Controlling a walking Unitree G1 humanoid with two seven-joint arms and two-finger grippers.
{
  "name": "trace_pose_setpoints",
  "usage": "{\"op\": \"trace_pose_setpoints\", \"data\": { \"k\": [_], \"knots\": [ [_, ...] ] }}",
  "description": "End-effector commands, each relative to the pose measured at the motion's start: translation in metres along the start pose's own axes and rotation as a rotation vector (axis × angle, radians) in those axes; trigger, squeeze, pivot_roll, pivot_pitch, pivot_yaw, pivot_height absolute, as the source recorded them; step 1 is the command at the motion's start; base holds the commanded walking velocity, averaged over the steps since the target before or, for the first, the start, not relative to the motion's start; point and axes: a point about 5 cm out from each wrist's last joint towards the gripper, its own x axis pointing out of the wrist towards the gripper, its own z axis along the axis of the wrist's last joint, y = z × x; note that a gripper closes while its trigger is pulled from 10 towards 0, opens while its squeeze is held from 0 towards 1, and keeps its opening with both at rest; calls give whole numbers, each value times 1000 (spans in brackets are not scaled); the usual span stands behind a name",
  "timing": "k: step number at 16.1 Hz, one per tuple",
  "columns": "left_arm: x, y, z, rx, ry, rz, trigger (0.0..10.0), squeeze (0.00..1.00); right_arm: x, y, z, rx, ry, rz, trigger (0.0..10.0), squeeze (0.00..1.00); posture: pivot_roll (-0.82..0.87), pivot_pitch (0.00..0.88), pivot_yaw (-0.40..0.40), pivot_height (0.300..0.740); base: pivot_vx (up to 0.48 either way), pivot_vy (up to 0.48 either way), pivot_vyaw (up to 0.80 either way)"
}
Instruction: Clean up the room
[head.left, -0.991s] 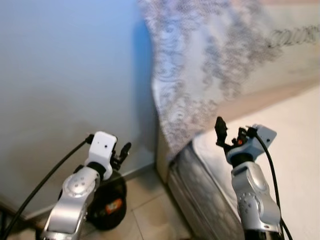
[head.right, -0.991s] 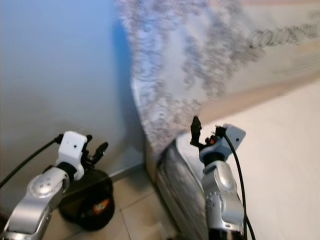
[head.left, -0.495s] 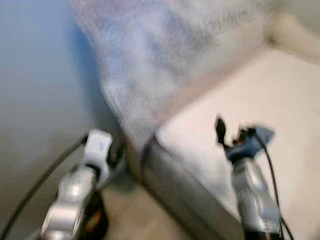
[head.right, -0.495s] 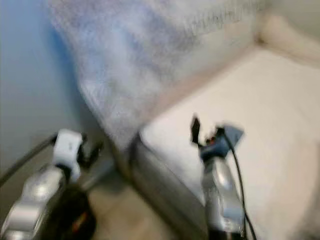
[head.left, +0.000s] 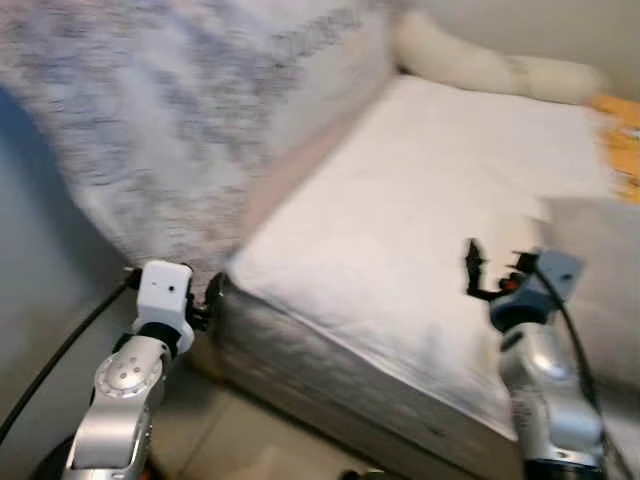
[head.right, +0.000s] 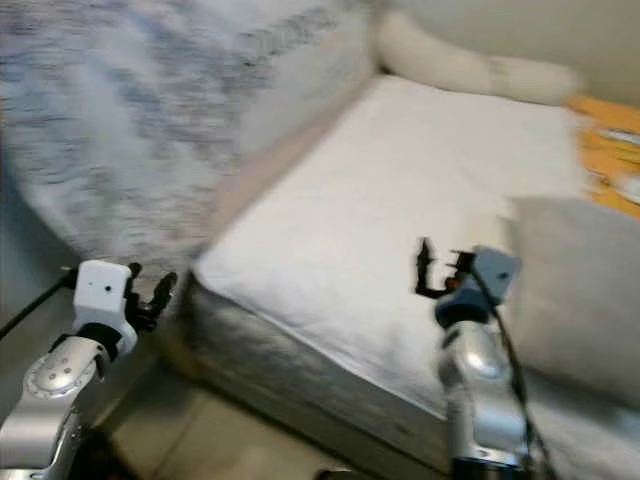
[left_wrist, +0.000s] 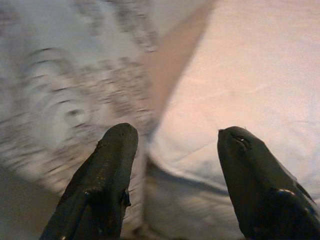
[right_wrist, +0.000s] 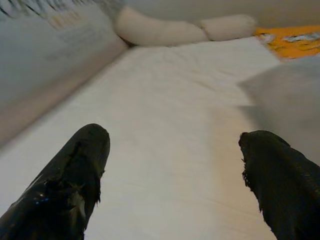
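Observation:
A bed with a bare white mattress lies before me, blurred by camera motion. A grey patterned blanket is draped over its left side and hangs down past the corner. My left gripper is open and holds nothing; it is low at the mattress's near left corner, beside the hanging blanket. Raised over the mattress's near right part, my right gripper is open too, with nothing between its fingers.
A long cream bolster lies across the far end of the bed. A grey pillow rests on the bed's right side, with something orange beyond it. Tiled floor shows below the bed's near edge.
The camera has swung right: the blue-grey wall and the black object on the floor have slid partly out of view, and the bed now spreads across the picture. Both grippers stay open.

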Motion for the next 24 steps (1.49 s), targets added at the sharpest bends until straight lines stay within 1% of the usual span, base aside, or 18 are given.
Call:
{"op": "trace_pose_setpoints", "data": {
  "k": [1,3,4,5,6,7,8,9,10,11,14,16,18,19,21,22,23,24],
  "knots": [
    [4,-4,10,-10,-50,-2,10000,0,-4,7,-3,-15,40,101,10000,0,92,0,-29,740,0,0,-800],
    [7,-11,15,-43,-70,5,10000,0,-11,17,-4,-27,45,197,10000,0,89,0,-19,740,0,0,-800],
    [8,-13,16,-52,-72,-1,10000,0,-12,21,-2,-109,38,204,10000,0,91,0,-14,740,0,0,-800],
    [9,-15,17,-49,-74,-7,10000,0,-13,29,0,-129,18,248,10000,0,93,0,-7,740,0,0,-800],
    [9,-16,17,-47,-75,-10,10000,0,-14,32,0,-109,17,262,10000,0,92,0,-4,740,0,0,-800],
    [10,-14,16,-36,-76,-2,10000,0,-12,38,4,-160,-51,218,10000,0,85,0,-1,740,0,0,-800],
    [11,-11,18,-32,-82,5,10000,0,-11,41,3,-105,-15,200,10000,0,87,0,-3,740,0,0,-800],
    [11,-9,19,-27,-85,9,10000,0,-13,43,1,-71,12,220,10000,0,87,0,-3,740,0,0,-788],
    [12,-8,20,-26,-86,17,10000,0,-14,40,-3,-59,33,202,10000,0,85,0,-6,740,0,0,-788],
    [12,-9,20,-34,-84,21,10000,0,-13,36,-6,-2,50,183,10000,0,82,0,-10,740,0,0,0],
    [13,-17,15,-46,-72,22,10000,0,-5,30,-8,1,72,176,10000,0,78,0,-32,740,0,-252,0],
    [17,-19,18,-48,-77,20,10000,0,-6,34,-7,-26,89,210,10000,0,64,0,-19,740,0,-255,0],
    [18,-21,17,-51,-72,23,10000,0,-6,29,-11,-38,95,183,10000,0,59,0,-8,740,0,-255,0],
    [18,-22,17,-49,-70,17,10000,0,-5,30,-13,-32,100,176,10000,0,60,0,-7,740,0,-255,0],
    [18,-19,18,-43,-73,23,10000,0,-2,38,-11,-2,92,185,10000,0,74,0,-20,740,0,-251,0],
    [19,-17,19,-37,-74,33,10000,0,-2,40,-13,-38,98,188,10000,0,73,0,-17,740,0,-247,0],
    [19,-16,19,-34,-74,37,10000,0,-3,39,-15,-36,106,188,10000,0,74,0,-14,740,0,-247,0],
    [20,-16,19,-33,-74,37,10000,0,-3,34,-16,-5,110,166,10000,0,72,0,-7,740,0,-251,0]
  ]
}}
